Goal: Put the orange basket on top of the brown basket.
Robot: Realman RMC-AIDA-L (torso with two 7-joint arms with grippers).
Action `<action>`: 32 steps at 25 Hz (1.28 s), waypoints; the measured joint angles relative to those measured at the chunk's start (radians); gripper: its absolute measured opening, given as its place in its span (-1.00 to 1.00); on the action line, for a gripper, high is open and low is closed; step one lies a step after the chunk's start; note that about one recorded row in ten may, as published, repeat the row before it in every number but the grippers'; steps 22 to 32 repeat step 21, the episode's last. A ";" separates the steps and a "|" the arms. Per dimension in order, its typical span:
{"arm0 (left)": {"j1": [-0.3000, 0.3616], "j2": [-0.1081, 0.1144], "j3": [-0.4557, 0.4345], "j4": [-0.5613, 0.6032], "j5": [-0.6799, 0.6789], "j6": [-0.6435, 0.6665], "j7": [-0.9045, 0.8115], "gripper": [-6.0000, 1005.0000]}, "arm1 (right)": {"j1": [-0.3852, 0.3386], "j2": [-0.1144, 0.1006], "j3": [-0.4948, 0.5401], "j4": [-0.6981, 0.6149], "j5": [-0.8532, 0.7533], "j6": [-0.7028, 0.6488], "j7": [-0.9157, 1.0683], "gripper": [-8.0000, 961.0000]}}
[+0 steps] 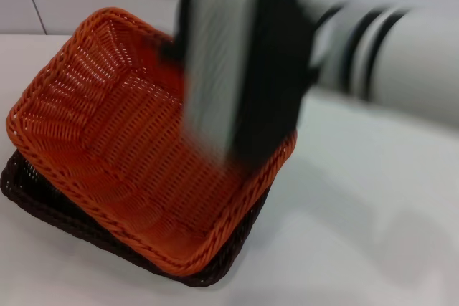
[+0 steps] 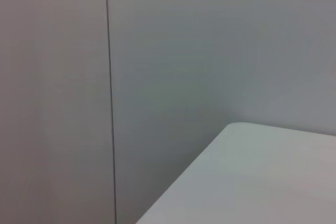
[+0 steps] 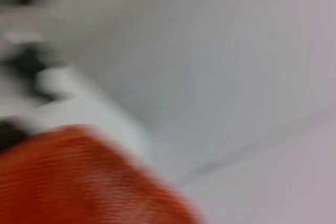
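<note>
Right gripper (image 1: 240,69) looms nearest, smeared above the orange basket's (image 1: 107,141) far-right rim; I can't tell its fingers' state. That basket sits tilted and skewed atop the brown basket (image 1: 29,195). I judge it light, stiff, grippy weave, best pinched at the braided rim. White table (image 1: 373,234), pale wall (image 2: 210,51) behind. Left arm blurred at the right wrist view's left edge.

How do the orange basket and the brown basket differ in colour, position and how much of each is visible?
The orange basket is bright orange; the brown basket is almost black. The orange basket lies on top, the brown basket beneath it on the table. The orange basket shows its inside; of the brown basket only edges show. Both are rectangular and woven.
</note>
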 joint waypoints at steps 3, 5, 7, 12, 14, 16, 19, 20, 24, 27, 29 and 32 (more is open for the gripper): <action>0.003 0.000 0.000 -0.006 0.000 0.009 0.000 0.60 | -0.114 0.001 0.132 -0.039 -0.001 -0.230 0.126 0.16; 0.003 0.000 0.000 -0.006 0.000 0.009 0.000 0.60 | -0.216 0.003 0.193 -0.073 0.001 -0.397 0.232 0.16; 0.006 0.000 0.000 -0.006 0.000 0.053 -0.004 0.60 | -0.322 0.008 0.224 -0.121 0.004 -0.576 0.346 0.16; 0.010 -0.001 0.000 -0.006 0.000 0.090 -0.034 0.60 | -0.527 0.016 0.213 -0.383 0.009 -1.126 0.560 0.16; 0.013 -0.002 0.000 -0.006 0.001 0.111 -0.050 0.60 | -0.548 0.017 0.201 -0.524 0.045 -1.333 0.591 0.16; 0.014 -0.002 0.000 -0.006 0.001 0.124 -0.053 0.60 | -0.538 0.017 0.186 -0.697 0.140 -1.536 0.605 0.16; 0.018 -0.003 0.003 -0.006 0.003 0.155 -0.063 0.60 | -0.472 0.009 0.135 -0.998 0.415 -1.880 0.609 0.16; 0.018 -0.003 0.003 -0.006 0.003 0.155 -0.063 0.60 | -0.472 0.009 0.135 -0.998 0.415 -1.880 0.609 0.16; 0.020 -0.003 0.004 -0.006 0.003 0.164 -0.068 0.60 | -0.458 0.008 0.118 -1.056 0.481 -1.945 0.611 0.16; 0.020 -0.003 0.004 -0.006 0.003 0.164 -0.068 0.60 | -0.458 0.008 0.118 -1.056 0.481 -1.945 0.611 0.16; 0.020 -0.003 0.004 -0.006 0.003 0.164 -0.068 0.60 | -0.458 0.008 0.118 -1.056 0.481 -1.945 0.611 0.16; 0.020 -0.003 0.004 -0.006 0.003 0.164 -0.068 0.60 | -0.458 0.008 0.118 -1.056 0.481 -1.945 0.611 0.16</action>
